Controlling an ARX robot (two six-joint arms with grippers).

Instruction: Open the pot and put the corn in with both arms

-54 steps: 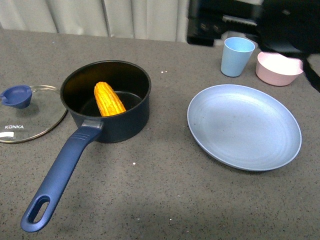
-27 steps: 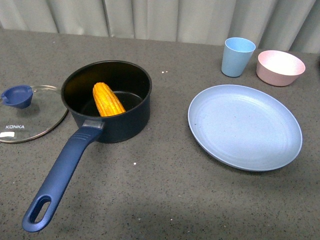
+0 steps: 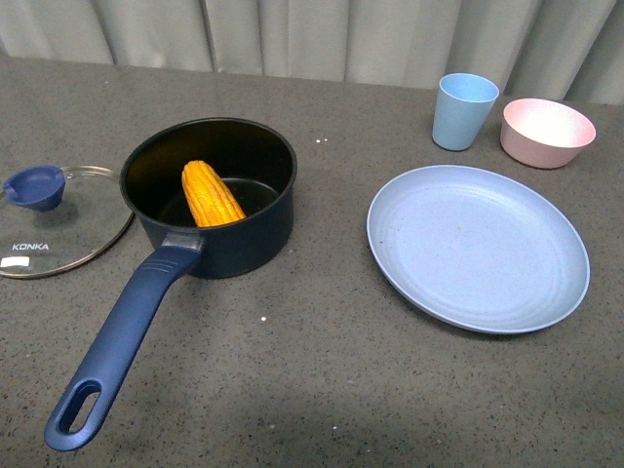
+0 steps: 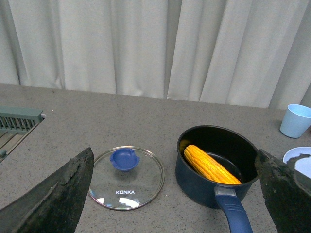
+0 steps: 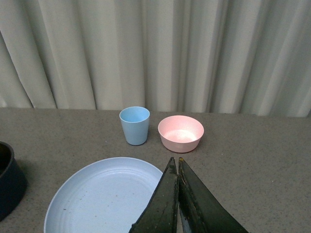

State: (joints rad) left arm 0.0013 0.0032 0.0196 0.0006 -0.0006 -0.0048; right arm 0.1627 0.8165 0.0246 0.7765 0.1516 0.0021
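Note:
The dark navy pot (image 3: 210, 200) stands open on the grey table, its long blue handle (image 3: 112, 346) pointing to the front left. The yellow-orange corn (image 3: 212, 193) lies inside it, leaning on the wall. It also shows in the left wrist view (image 4: 210, 164) inside the pot (image 4: 218, 165). The glass lid (image 3: 54, 224) with a blue knob lies flat to the pot's left. No arm shows in the front view. My left gripper (image 4: 175, 170) is open, high above and back from the lid (image 4: 126, 177) and pot. My right gripper (image 5: 177, 160) is shut and empty back from the blue plate.
A large blue plate (image 3: 478, 249) lies right of the pot. A light blue cup (image 3: 464, 110) and a pink bowl (image 3: 546, 132) stand behind it. Curtains hang behind the table. A grey slatted fitting (image 4: 17, 124) sits at the table's far left edge.
One second ago a black arm was over the cup and pink bowl at the back right. It has left the front view. The corn and pot have barely shifted.

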